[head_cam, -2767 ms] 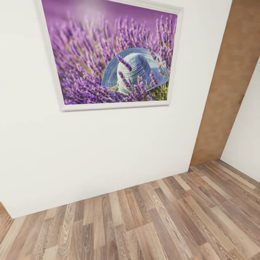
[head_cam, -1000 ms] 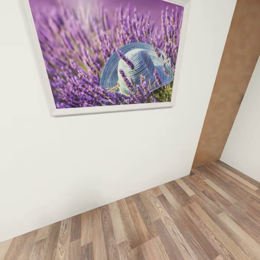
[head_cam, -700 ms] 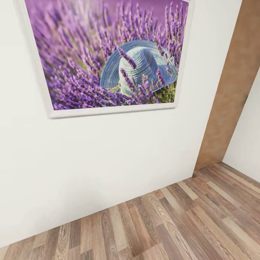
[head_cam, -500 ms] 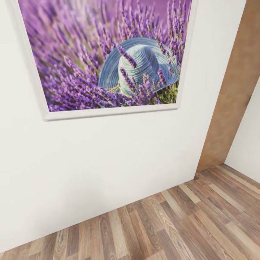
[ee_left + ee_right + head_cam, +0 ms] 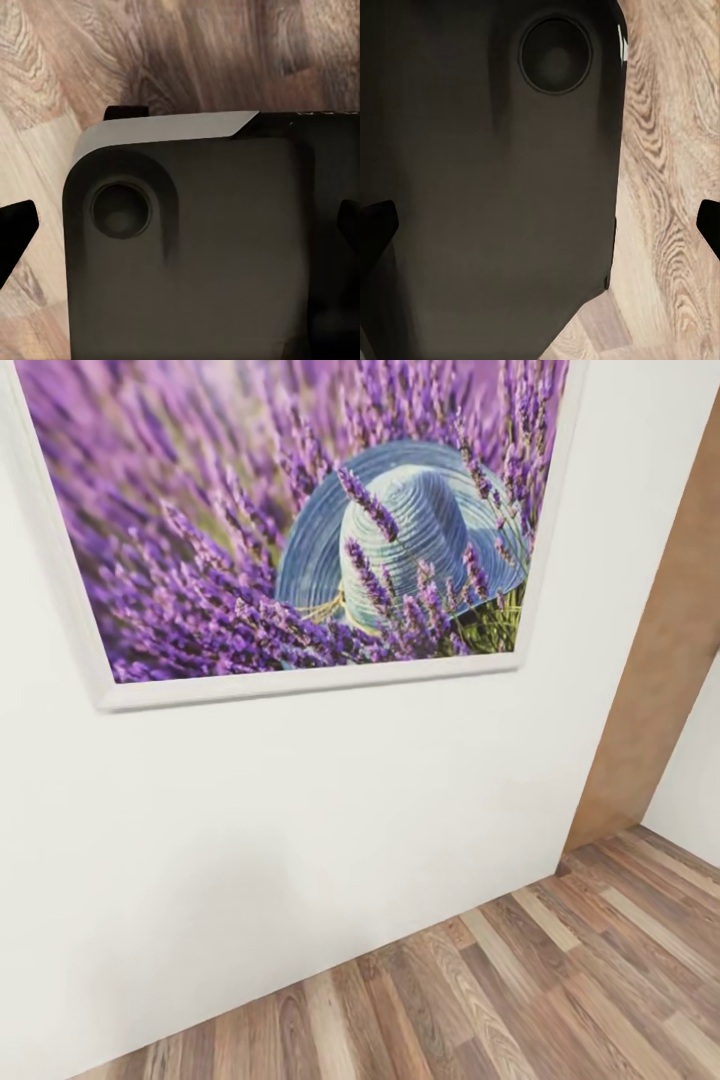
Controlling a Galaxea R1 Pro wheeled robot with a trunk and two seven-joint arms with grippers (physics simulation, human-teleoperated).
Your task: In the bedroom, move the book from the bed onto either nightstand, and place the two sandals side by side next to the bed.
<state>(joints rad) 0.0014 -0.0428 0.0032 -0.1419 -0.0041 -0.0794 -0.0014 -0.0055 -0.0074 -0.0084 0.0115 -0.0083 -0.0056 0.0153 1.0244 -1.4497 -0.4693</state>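
The head view faces a white wall [image 5: 300, 840] at close range. A large framed picture [image 5: 300, 530] hangs on this wall; it has a white frame and shows purple lavender stems around a blue woven sun hat. The picture runs past the top and left edges of the view. Below the wall lies a brown wood-plank floor [image 5: 560, 980], which fills the near right corner of the scene. To the right of the white wall stands a tan-brown wall panel [image 5: 665, 660], and a second white wall [image 5: 695, 780] closes the far right edge. The book, bed, nightstand and sandals cannot be located from these views. In the left wrist view, the dark tips of the left gripper [image 5: 180, 240] appear at opposite edges of the picture, well apart, so the jaws are released with nothing between them. Behind them sits a dark grey robot body panel [image 5: 202, 255] with a round recess, and wood-plank floor lies beyond it. In the right wrist view, the dark tips of the right gripper [image 5: 540, 221] likewise appear at opposite edges, well apart, so these jaws are also released and hold nothing. A dark robot body part [image 5: 495, 180] with a round recess lies behind them, beside pale wood-grain planks.
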